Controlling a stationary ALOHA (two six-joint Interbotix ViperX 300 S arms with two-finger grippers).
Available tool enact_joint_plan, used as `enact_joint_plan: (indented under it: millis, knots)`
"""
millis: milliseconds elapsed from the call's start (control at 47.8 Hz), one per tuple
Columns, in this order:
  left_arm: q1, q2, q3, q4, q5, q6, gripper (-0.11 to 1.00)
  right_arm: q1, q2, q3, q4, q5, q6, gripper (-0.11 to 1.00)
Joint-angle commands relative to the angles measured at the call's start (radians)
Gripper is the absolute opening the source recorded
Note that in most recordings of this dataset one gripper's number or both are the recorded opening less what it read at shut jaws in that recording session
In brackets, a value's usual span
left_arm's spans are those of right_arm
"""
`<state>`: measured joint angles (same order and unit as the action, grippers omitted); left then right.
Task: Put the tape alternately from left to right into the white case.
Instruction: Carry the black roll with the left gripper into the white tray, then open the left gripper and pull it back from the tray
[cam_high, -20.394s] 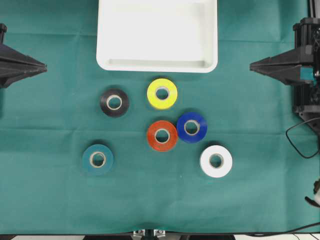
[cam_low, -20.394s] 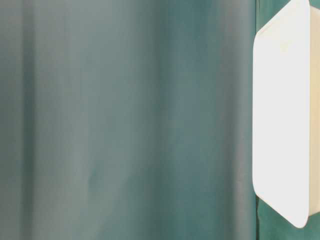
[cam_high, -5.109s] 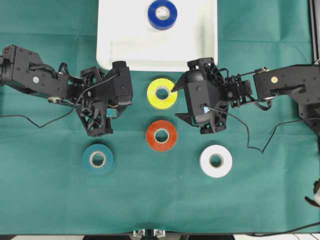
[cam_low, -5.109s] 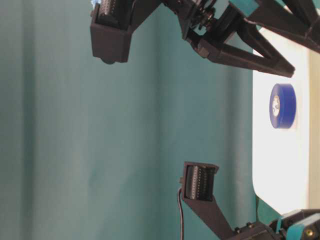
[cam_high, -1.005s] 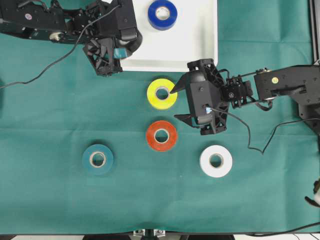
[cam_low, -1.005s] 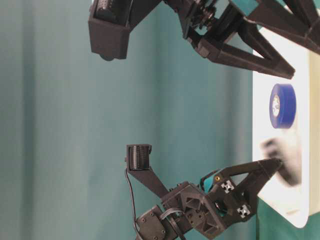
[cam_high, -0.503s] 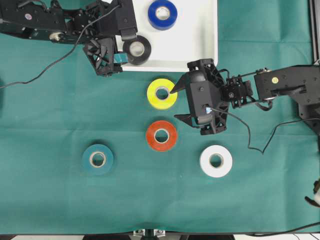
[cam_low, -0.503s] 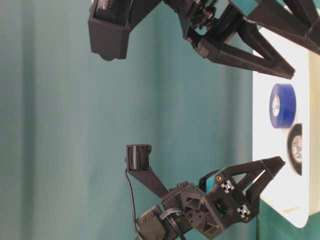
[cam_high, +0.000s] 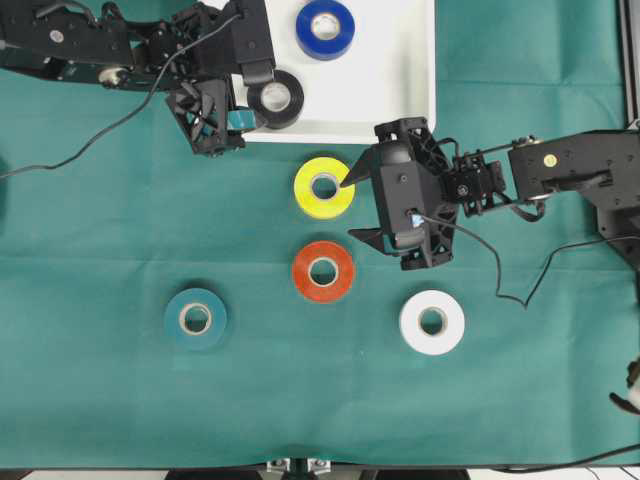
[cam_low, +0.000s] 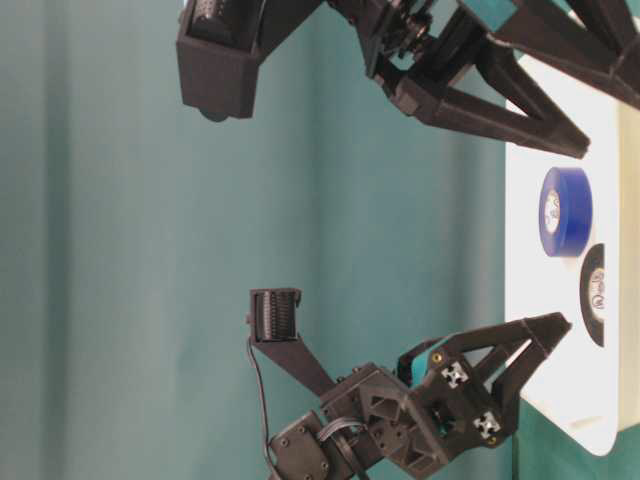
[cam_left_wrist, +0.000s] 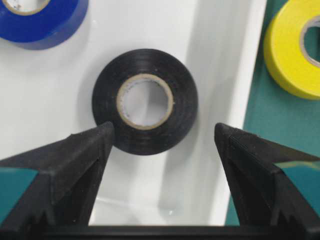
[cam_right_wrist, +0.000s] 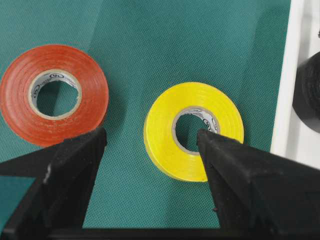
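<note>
Letting go just now: left gripper (cam_left_wrist: 160, 137) has spread open, black tape (cam_left_wrist: 145, 101) lies flat in the white case (cam_high: 400, 90) beside blue tape (cam_high: 325, 28). Right gripper (cam_right_wrist: 150, 142) hangs wide over yellow tape (cam_right_wrist: 193, 131), so that's next I reckon.

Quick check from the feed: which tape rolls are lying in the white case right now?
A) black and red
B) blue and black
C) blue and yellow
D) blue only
B: the blue roll and the black roll both lie inside the white case, while the yellow roll and red roll sit on the green cloth.
</note>
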<state>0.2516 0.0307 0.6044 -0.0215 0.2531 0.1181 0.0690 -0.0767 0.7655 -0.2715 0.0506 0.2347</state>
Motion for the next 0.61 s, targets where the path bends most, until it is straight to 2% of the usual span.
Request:
enact_joint_plan:
  millis: [0, 586]
  knots:
    - [-0.017, -0.048, 0.011, -0.002, -0.002, -0.002, 0.34, 0.002, -0.021, -0.011, 0.002, -0.008, 0.0, 0.81]
    - [-0.163, -0.127, 0.081, -0.005, -0.002, -0.009, 0.34, 0.002, -0.021, -0.009, 0.002, -0.009, 0.0, 0.81]
